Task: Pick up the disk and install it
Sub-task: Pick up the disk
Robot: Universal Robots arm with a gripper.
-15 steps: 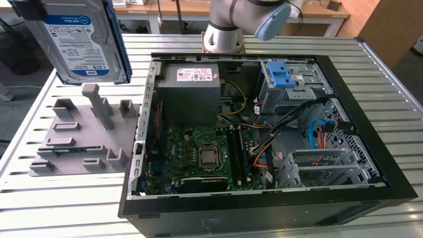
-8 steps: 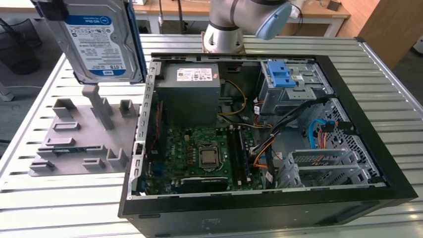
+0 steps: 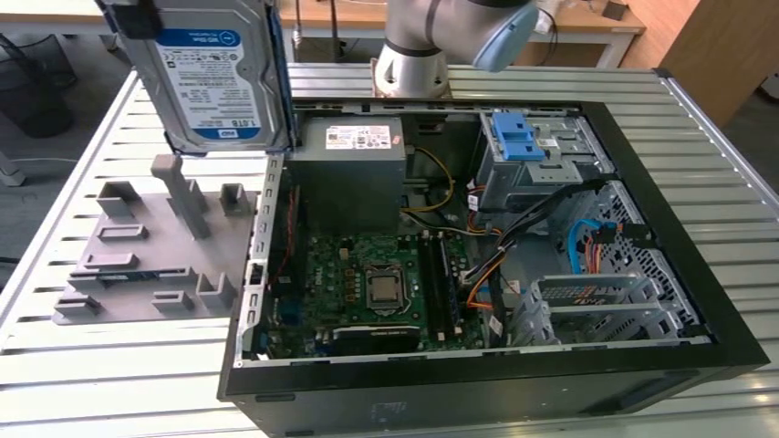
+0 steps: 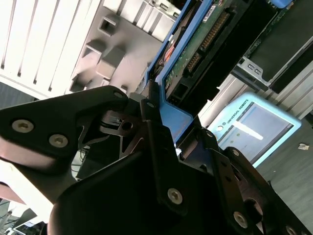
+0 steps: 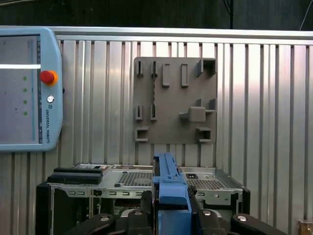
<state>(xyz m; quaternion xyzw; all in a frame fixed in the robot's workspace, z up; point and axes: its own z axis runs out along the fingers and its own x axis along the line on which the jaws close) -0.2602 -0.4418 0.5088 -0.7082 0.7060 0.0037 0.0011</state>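
Disk [image 3: 217, 73] showing silver-grey metal shell, paper label, smooth blue plastic rails. Gripper [image 5: 171, 208] looking matt black, bright metal screw heads glinting. Table [image 3: 109, 383] showing ribbed, satin bare metal. Fixture plate [image 3: 146, 251] looking matt grey plastic. Computer case [image 3: 487, 383] wearing matt black finish. Drive cage [image 3: 560, 153] showing bare metal, blue plastic latches.

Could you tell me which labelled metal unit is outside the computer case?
The disk, blue-railed and held upright in the air; the grey power supply sits inside the case.

Open computer case [image 3: 487, 388] on slatted table [image 3: 122, 383] — grey fixture plate [image 3: 140, 265] just beside; teach pendant [image 5: 29, 88] on table.
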